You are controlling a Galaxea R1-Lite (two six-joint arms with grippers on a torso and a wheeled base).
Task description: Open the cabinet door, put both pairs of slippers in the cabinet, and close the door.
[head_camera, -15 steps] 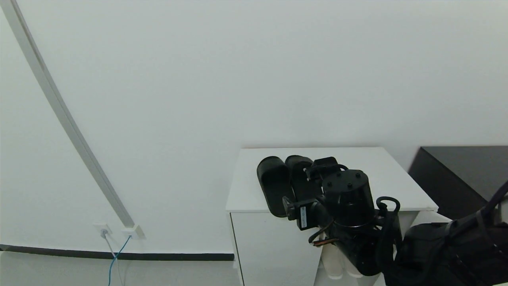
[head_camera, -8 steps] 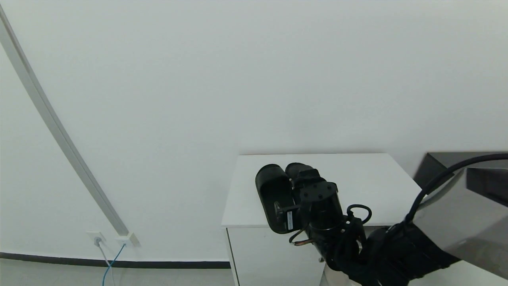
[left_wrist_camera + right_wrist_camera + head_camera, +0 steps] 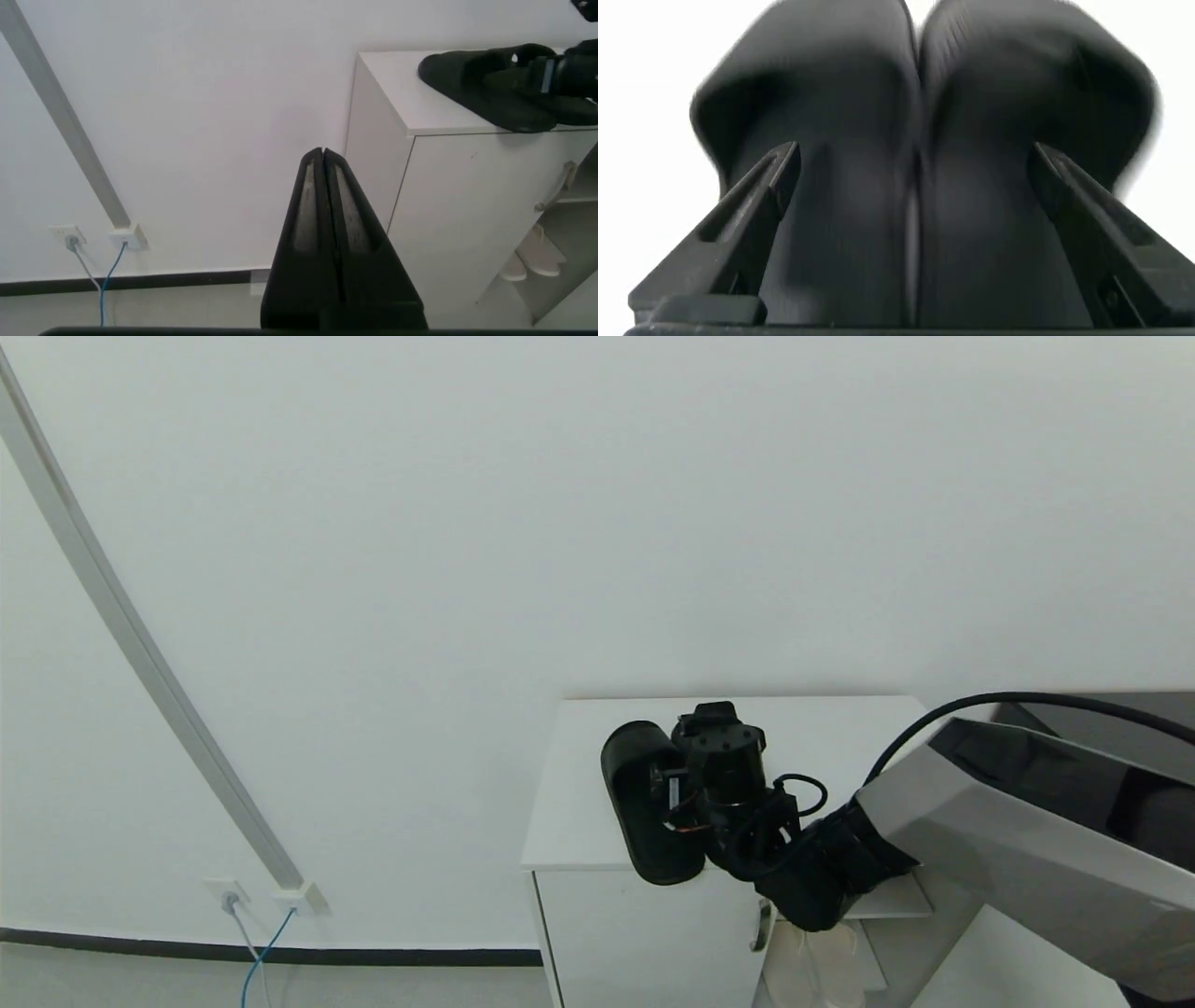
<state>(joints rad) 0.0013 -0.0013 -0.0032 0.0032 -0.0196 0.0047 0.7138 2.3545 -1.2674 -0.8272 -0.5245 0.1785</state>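
Right wrist view — black slippers (image 3: 915,205) within the spread right tool (image 3: 913,149), atop cabinet (image 3: 840,747)

Nothing readable anywhere, folks. One small white sticker (image 3: 672,791) shows on the right wrist, and its print is too small to make out.
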